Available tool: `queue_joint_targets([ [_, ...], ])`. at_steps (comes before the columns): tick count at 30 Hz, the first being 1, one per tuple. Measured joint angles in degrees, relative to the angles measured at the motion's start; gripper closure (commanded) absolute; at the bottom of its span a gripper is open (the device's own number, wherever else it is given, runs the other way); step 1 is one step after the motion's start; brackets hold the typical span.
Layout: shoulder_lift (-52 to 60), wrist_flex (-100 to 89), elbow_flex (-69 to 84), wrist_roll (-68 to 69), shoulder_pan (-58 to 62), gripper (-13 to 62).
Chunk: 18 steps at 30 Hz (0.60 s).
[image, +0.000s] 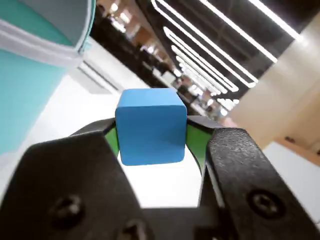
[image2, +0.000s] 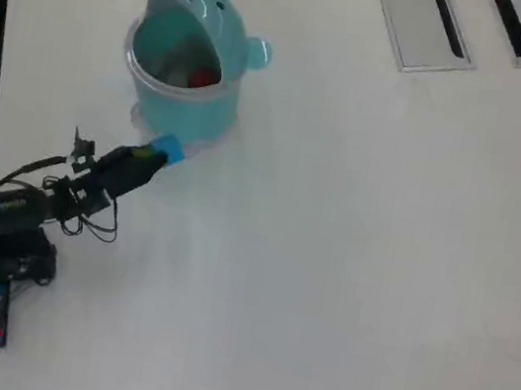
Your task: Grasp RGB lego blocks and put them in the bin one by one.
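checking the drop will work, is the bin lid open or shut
Open. In the overhead view the bin's lid is flipped back, showing the inside, where something red lies. The gripper holds the blue block beside it.

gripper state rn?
Gripper: shut on the blue block, held off the table beside the bin.

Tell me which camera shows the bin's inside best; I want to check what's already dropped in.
The overhead view: it looks down past the raised lid into the bin, where something red lies at the bottom. The wrist view catches only the bin's outer teal wall, pale rim and part of the raised lid's inside at the left edge, beside the blue block held in the gripper.
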Motion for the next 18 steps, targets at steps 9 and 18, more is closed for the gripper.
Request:
queue_joint_targets([
  [9,-14.9,12.0,-26.5,-9.9,-20.0,53.1],
  [18,-34.9,12.3,-44.8,-11.5,-23.7,46.1],
])
